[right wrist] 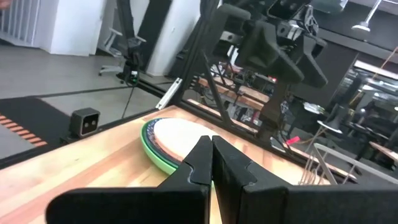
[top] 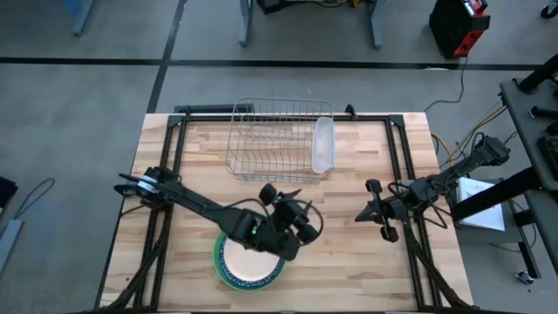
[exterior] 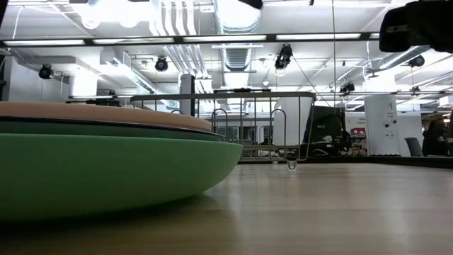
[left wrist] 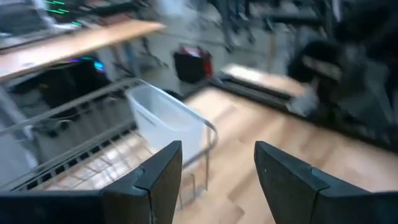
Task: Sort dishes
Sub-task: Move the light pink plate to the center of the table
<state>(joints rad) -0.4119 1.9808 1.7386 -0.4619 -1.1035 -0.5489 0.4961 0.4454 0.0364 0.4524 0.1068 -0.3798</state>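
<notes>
The dishes are stacked near the table's front edge. A large green plate (top: 223, 272) (exterior: 106, 166) lies at the bottom, and a peach-pink shallow bowl (top: 255, 264) (exterior: 99, 112) lies on top. The right wrist view also takes in the stack (right wrist: 168, 138). My left gripper (top: 283, 201) (left wrist: 217, 152) hovers open above the stack's far right side, with nothing between its fingers. It points toward the wire rack. My right gripper (top: 362, 214) (right wrist: 212, 155) is shut and empty to the right of the stack, pointing at it.
A silver wire rack (top: 275, 139) (exterior: 241, 131) (left wrist: 68, 143) stands at the table's far middle. A clear plastic tray (top: 323, 144) (left wrist: 165, 118) sits at the rack's right end. Bare wood lies between the rack and the stack, and on the table's right half.
</notes>
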